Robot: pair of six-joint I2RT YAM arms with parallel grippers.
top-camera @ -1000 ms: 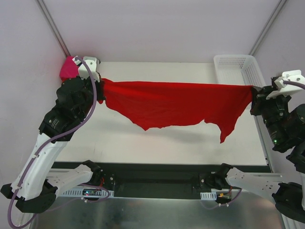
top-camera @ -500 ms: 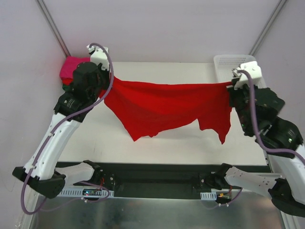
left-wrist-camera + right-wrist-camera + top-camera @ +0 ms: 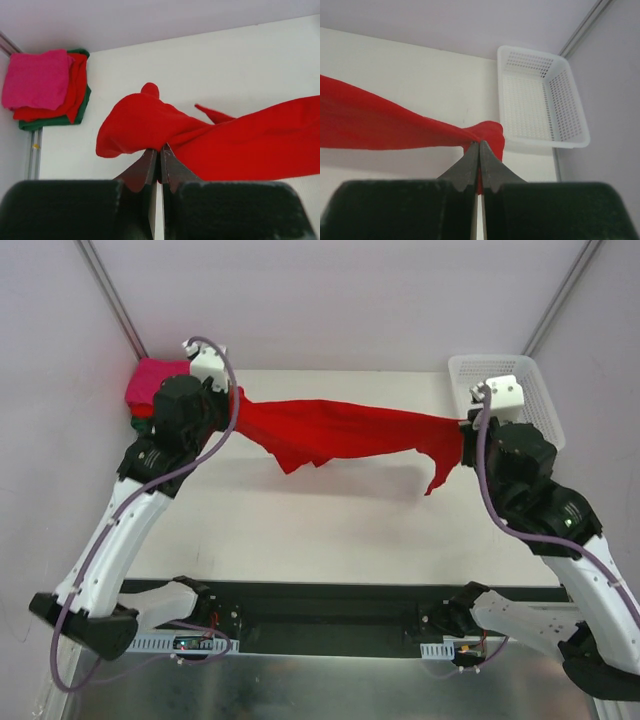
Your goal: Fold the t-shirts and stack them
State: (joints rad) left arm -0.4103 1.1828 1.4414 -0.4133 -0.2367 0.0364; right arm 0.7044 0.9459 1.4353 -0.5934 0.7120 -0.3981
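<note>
White tabletop (image 3: 330, 530) stretched beneath the bright red t-shirt (image 3: 340, 430), hung in the air between the left gripper (image 3: 159, 151) and right gripper (image 3: 479, 146), each clamped tight on one end. Limp, light cloth, I judged, and best gripped at its corners.

From above, the left arm (image 3: 125, 525) covers the near side of the folded stack (image 3: 155, 380), and the right arm (image 3: 525, 485) hides part of the basket (image 3: 495, 368). The stretched red shirt (image 3: 240, 145) runs off the right edge in our left wrist view and the left edge in the right one. Of the green shirt (image 3: 50, 122) we see only edges.
</note>
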